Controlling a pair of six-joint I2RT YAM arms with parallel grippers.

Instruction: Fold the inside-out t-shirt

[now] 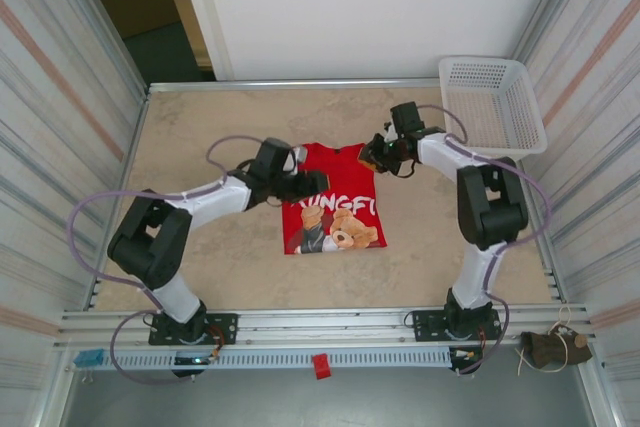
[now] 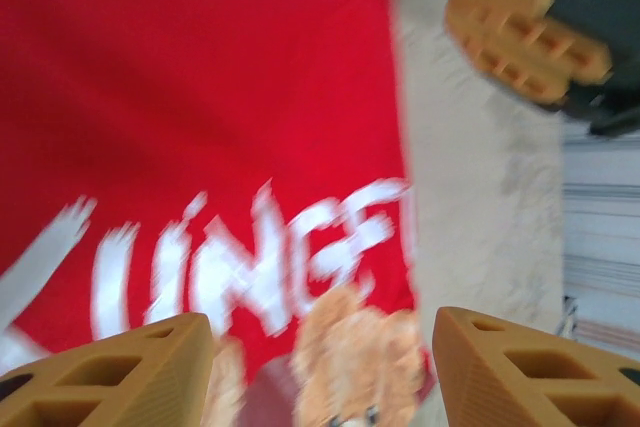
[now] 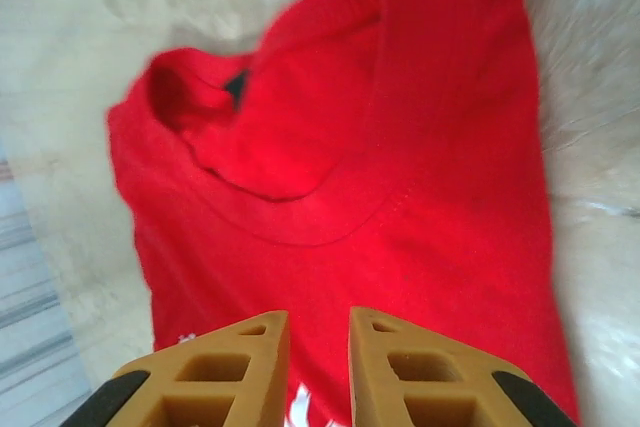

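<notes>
- Lying flat near the middle of the bench (image 1: 200,127): the inside-out t-shirt (image 1: 335,177), collar (image 3: 215,112) toward 12 o'clock, hem toward 6 o'clock, bear print (image 1: 335,232) and white lettering facing up.
- No sleeve sticking out at 3 or 9 o'clock, and an outline close to a rectangle. Hence judged partway through the folding: side folds probably in, crosswise fold not yet made.
- Left jaws spread wide and empty, set over the shirt's 9 o'clock edge beside the lettering. In the left wrist view, fingers (image 2: 110,372) well apart, with red cloth and print beneath. Not touching the cloth.
- Right jaws parted by a slim gap only and pinching nothing, poised at the shirt's 1 o'clock corner just beside the collar. In the right wrist view, fingers (image 3: 220,367) aimed down at the neckline.
- White basket (image 1: 495,107) at the bench's 1 o'clock corner, well apart from the shirt.
- Next, as a judgement: widen the right jaws, bring both down on the collar-end corners at 11 and 1 o'clock, pinch every layer, then carry that edge toward 6 o'clock onto the hem.
- Worth guarding against: catching the top layer alone, or dragging the stack and undoing the side folds.
</notes>
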